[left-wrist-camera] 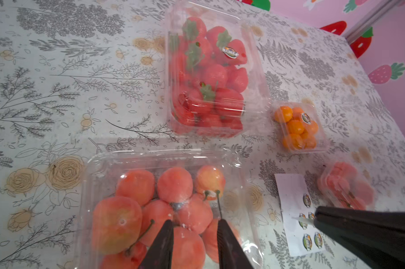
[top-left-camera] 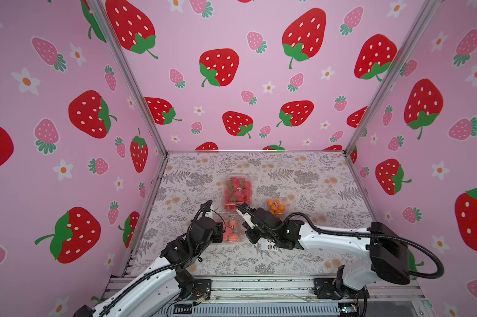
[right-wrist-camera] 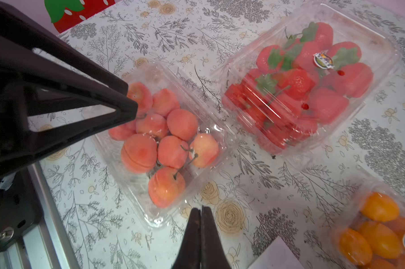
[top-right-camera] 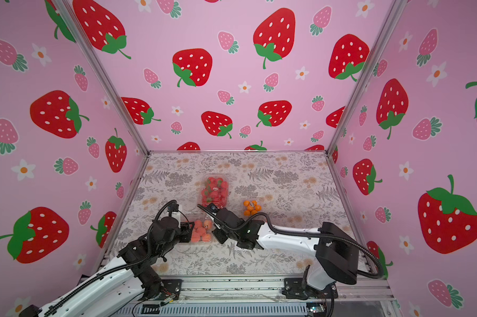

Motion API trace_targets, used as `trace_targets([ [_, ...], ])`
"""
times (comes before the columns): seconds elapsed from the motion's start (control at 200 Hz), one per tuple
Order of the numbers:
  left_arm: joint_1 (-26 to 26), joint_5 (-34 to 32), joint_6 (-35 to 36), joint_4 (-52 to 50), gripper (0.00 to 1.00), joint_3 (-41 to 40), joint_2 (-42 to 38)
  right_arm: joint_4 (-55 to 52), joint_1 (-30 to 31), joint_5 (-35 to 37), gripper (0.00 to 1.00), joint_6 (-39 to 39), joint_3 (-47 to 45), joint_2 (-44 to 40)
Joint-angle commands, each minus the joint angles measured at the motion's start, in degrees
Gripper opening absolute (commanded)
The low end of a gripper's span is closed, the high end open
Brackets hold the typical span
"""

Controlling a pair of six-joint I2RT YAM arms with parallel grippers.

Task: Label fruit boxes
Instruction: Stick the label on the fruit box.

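Clear peach punnet (left-wrist-camera: 173, 186) lies near strawberry punnet (left-wrist-camera: 211, 76), narrow gap between edges.

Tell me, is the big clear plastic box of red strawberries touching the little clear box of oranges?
Apart. The right wrist view shows flowery tablecloth between the strawberry box and the orange box.

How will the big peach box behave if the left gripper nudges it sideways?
The peach box looks like thin clear plastic, so its wall will probably flex before the box moves. Its wide, flat base on the tablecloth suggests it would slide rather than tip. The round fruit leave free space inside and may shift or roll.
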Motion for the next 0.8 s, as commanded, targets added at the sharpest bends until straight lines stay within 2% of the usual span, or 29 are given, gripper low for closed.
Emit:
trace_targets([
  [0.0, 6.23, 8.92, -1.67, 5.24, 0.34, -3.42, 0.46, -0.86, 0.08, -0.83, 0.0, -0.03, 4.95, 4.69],
  [0.125, 7.26, 6.16, -1.43, 2.81, 0.34, -3.46, -1.19, -1.74, -0.51, -0.46, 0.0, 0.73, 9.11, 9.63],
  [0.3, 7.51, 5.92, -1.43, 3.06, 0.34, -4.65, -2.11, 0.24, -1.18, -5.58, 0.0, 1.46, 12.64, 15.42],
  [0.47, 7.58, 7.57, -1.26, 4.23, 0.34, -5.48, -1.41, -0.01, -1.13, -6.95, 0.0, 2.72, 13.65, 17.66],
  [0.66, 7.58, 11.08, -1.17, 6.76, 0.34, -6.17, -0.97, 0.83, -1.17, -8.81, 0.0, 4.81, 12.05, 16.41],
  [0.735, 7.49, 12.38, -0.88, 7.19, 0.34, -5.76, -0.97, 1.54, -1.13, -10.0, 0.15, 4.64, 11.54, 15.36],
  [0.795, 7.53, 12.73, -0.57, 7.02, 0.35, -5.26, -0.97, 2.36, -1.14, -10.8, 0.23, 4.08, 11.0, 14.13],
])
